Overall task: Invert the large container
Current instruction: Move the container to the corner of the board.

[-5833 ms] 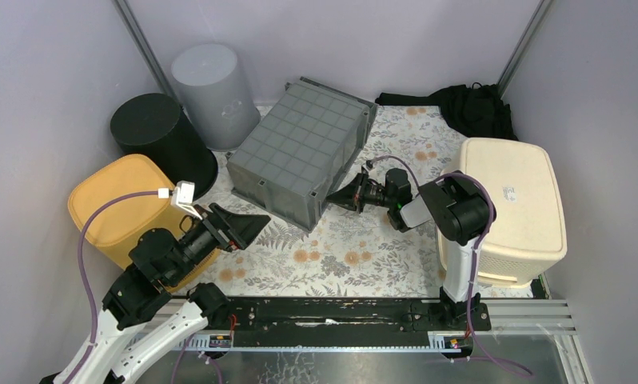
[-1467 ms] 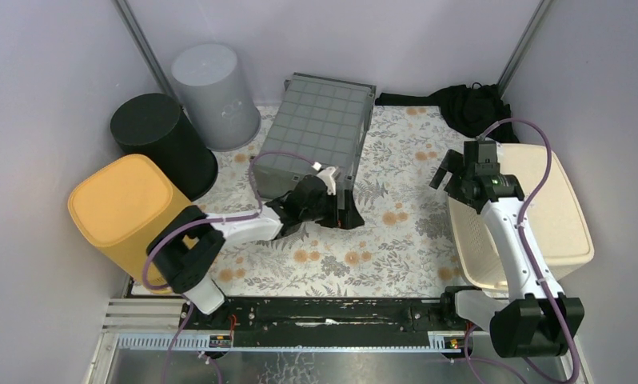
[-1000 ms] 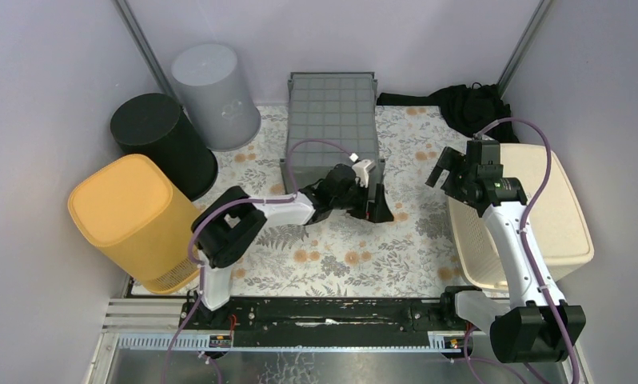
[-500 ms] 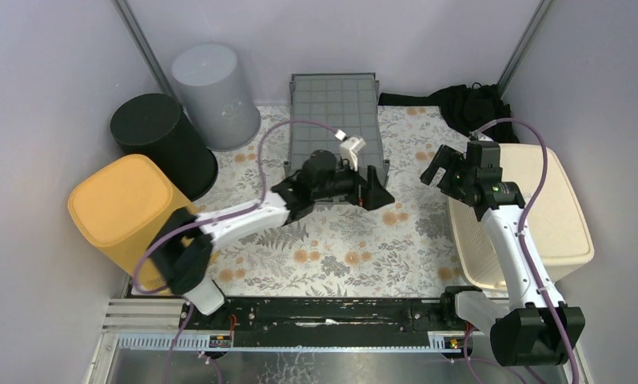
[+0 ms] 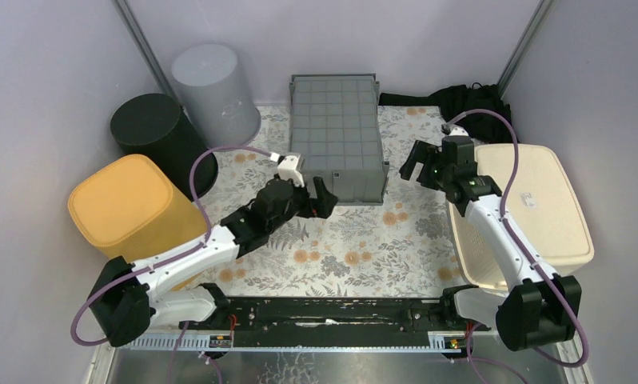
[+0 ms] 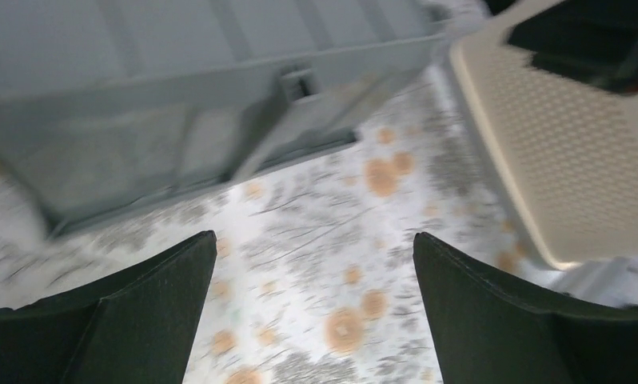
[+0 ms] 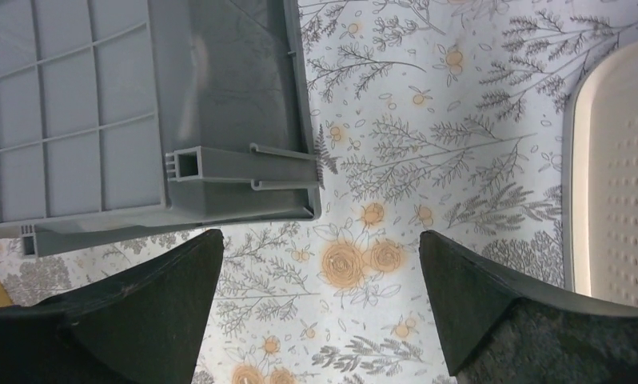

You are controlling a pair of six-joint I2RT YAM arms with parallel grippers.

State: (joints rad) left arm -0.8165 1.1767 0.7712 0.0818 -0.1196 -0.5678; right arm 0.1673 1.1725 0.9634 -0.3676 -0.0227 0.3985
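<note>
Left fingers [image 6: 132, 320] spread wide and empty, just off the near edge of the grey container [image 5: 335, 128], sitting bottom-up at the table's [image 5: 340, 240] back middle. Right fingers [image 7: 508, 320] wide, empty, near its right corner.

Pale lilac walls [image 5: 52, 56], floral tablecloth [image 5: 356, 240]

Large container [image 5: 334, 128] centre-back on table [image 5: 340, 256]; rear bin [image 5: 214, 84] to left; basket [image 5: 532, 212] to right, cloth [image 5: 476, 104] behind basket.
</note>
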